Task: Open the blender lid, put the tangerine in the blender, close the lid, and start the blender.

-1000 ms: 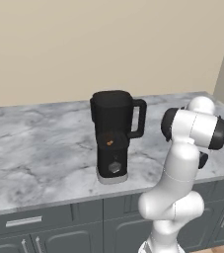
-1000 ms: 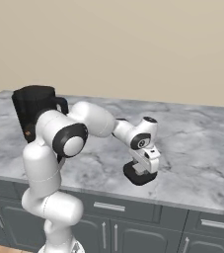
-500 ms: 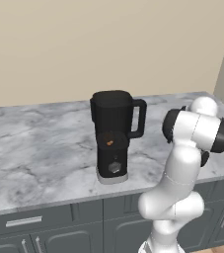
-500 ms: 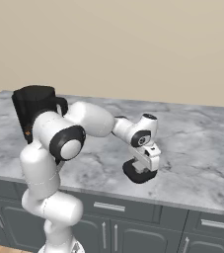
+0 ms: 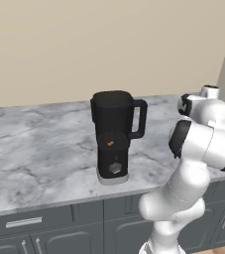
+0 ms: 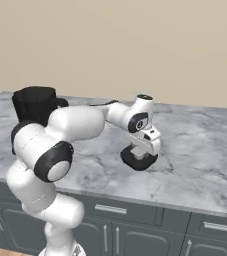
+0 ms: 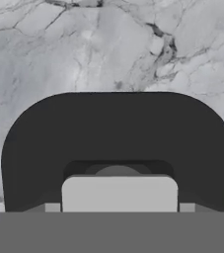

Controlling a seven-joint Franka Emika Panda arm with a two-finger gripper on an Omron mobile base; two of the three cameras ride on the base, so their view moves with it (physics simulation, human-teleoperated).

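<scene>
The black blender (image 5: 115, 136) stands on the marble counter with its jar top open. A small orange tangerine (image 5: 110, 143) shows through the dark jar, low down. In the right base view the blender (image 6: 34, 102) is partly behind my arm. Far to its right, my gripper (image 6: 143, 152) points down onto the flat black blender lid (image 6: 138, 160) and is shut on its light grey cap. The lid hangs just above the counter. Close under the hand, the hand view shows the lid (image 7: 118, 128) and its cap (image 7: 119, 193).
The grey marble counter (image 5: 39, 154) runs wide to the left of the blender, with a beige wall behind it. Dark cabinet fronts with drawer handles (image 6: 113, 209) sit below the counter's front edge. My own arm crosses between blender and lid.
The jaws have closed on the lid's cap. My hand has then risen a little, and the lid has come up off the counter with it.
</scene>
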